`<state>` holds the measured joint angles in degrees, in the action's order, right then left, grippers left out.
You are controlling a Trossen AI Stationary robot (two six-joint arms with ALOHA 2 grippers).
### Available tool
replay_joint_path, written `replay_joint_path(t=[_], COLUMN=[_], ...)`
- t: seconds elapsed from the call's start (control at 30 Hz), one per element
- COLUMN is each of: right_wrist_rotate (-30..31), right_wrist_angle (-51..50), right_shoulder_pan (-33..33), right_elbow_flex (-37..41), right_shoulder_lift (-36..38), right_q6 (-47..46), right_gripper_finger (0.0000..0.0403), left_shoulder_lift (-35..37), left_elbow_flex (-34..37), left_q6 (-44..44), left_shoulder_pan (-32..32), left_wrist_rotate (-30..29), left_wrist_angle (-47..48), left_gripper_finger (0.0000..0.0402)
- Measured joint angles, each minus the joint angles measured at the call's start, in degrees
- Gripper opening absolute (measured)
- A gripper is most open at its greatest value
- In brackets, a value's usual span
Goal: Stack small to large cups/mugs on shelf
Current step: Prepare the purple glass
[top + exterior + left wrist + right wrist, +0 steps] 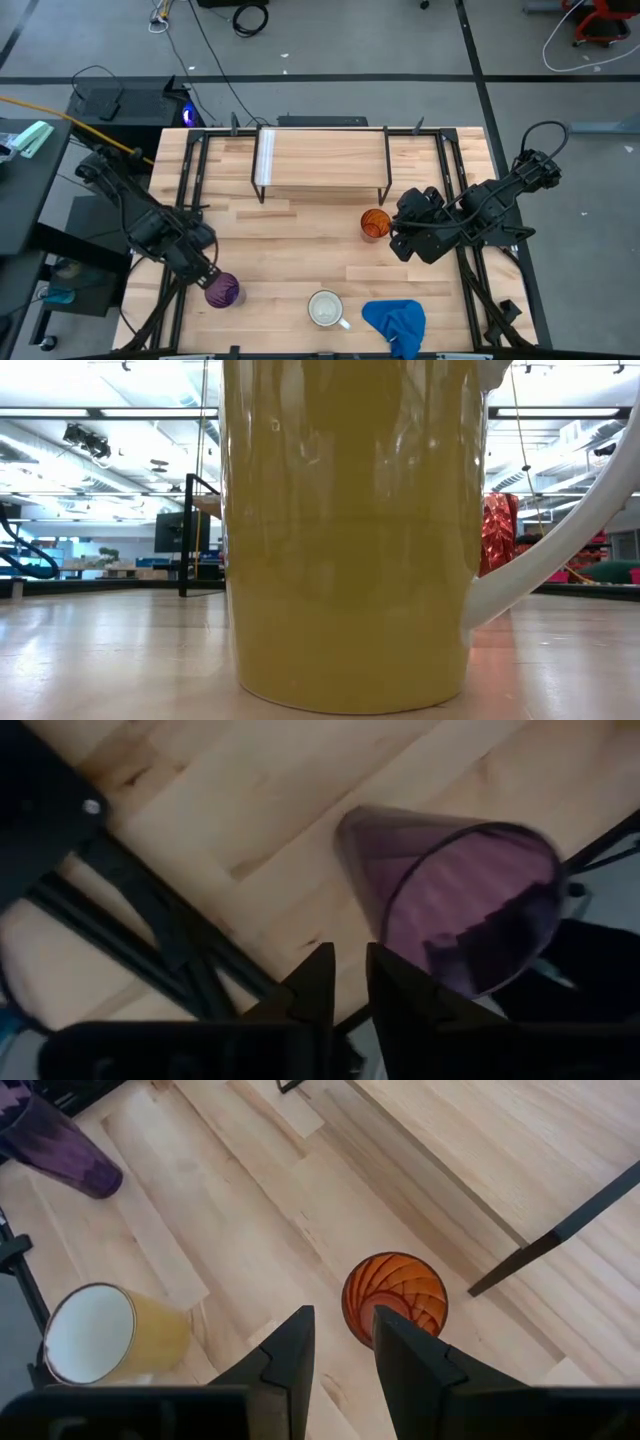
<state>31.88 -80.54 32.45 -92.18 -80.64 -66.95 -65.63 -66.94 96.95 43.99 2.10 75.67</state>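
**Nothing stacked yet, both arms just lining up on cups**

All three cups are sitting apart on the bench, none on the shelf (320, 158), so this looks like the approach-and-grab stage. The orange cup (375, 223) is translucent with a ribbed swirl inside, standing upright just in front of the shelf's right leg. The purple tumbler (222, 290) is ribbed, see-through and tapered, down by the front-left corner. The yellow mug (326, 308) has a glossy glazed look and a loop handle, front centre, beside a crumpled blue cloth (396, 322).

The right gripper (338, 1342) hovers right over the orange cup with its fingers parted and empty. The left gripper (343, 988) is beside the purple tumbler with only a narrow gap between its fingers, gripping nothing.

My guess: next it has to drop a finger inside a rim and pinch the thin wall. Slick plastic, so it could slip or tip.

The shelf is a pale wood board on thin black wire legs, at the back.
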Motion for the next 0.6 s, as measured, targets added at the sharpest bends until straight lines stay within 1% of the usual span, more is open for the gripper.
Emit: replay_joint_path(t=[0.17,0.3,0.6], right_wrist_rotate=[-0.42,-0.42,-0.42], right_wrist_angle=[0.0,-0.02,0.0], right_shoulder_pan=[0.0,0.0,0.0], right_elbow_flex=[0.0,0.0,0.0], right_shoulder_lift=[0.0,0.0,0.0], right_q6=[0.1,0.91,1.17], right_gripper_finger=[0.011,0.011,0.011], left_shoulder_lift=[-0.27,-1.96,-6.29], left_elbow_flex=[0.0,0.02,0.04], left_q6=[0.81,1.46,0.06], left_shoulder_pan=[-0.02,-0.11,-0.13], left_wrist_rotate=[-2.12,-2.33,-2.33], left_wrist_angle=[-4.17,-2.25,-3.1], left_gripper_finger=[0.0099,0.0113,0.0133])
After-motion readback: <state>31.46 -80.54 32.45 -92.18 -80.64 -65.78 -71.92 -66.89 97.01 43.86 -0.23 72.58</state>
